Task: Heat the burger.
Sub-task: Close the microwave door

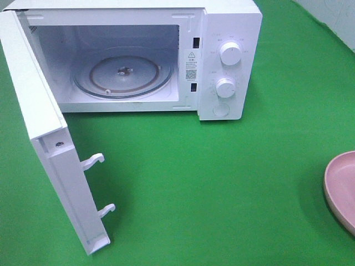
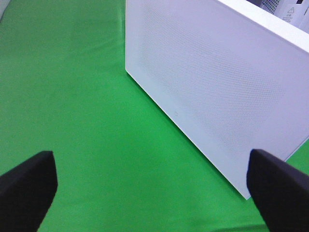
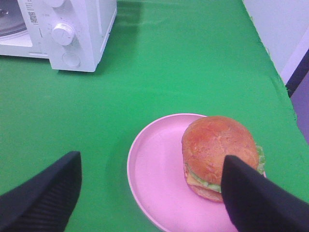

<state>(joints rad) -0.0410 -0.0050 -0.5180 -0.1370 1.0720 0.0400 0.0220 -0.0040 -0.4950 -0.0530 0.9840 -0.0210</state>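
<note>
We see the round burger with a shiny orange-brown bun, green lettuce and yellow cheese [image 3: 219, 157] sitting on the round pink plate [image 3: 154, 179]. It sits toward one side of the plate, not in the middle. The plate rests on the green cloth table [image 1: 222, 183], at the far right edge of the high view, where only a slice of the plate shows and the burger is out of sight.

Our right gripper [image 3: 149, 193] hangs short of the plate with its two black fingers spread wide and nothing between them. The burger lies in front of it and a bit toward one finger [image 3: 256, 198], which hides a part of the bun. The burger is round, so it has no long side to line up with.

Our left gripper [image 2: 152, 186] is spread wide too, and empty. It looks at the outside of the white microwave door [image 2: 217, 87], far from the burger.

The white microwave [image 1: 222, 61] stands at the back with its door swung wide. The round glass tray [image 1: 123, 77] inside is bare.

So we think the right arm is the one to use, since it is much nearer. It would need to move over the plate so the burger sits midway between the fingers, then go down and squeeze softly. Too hard a squeeze might squash the bun.
</note>
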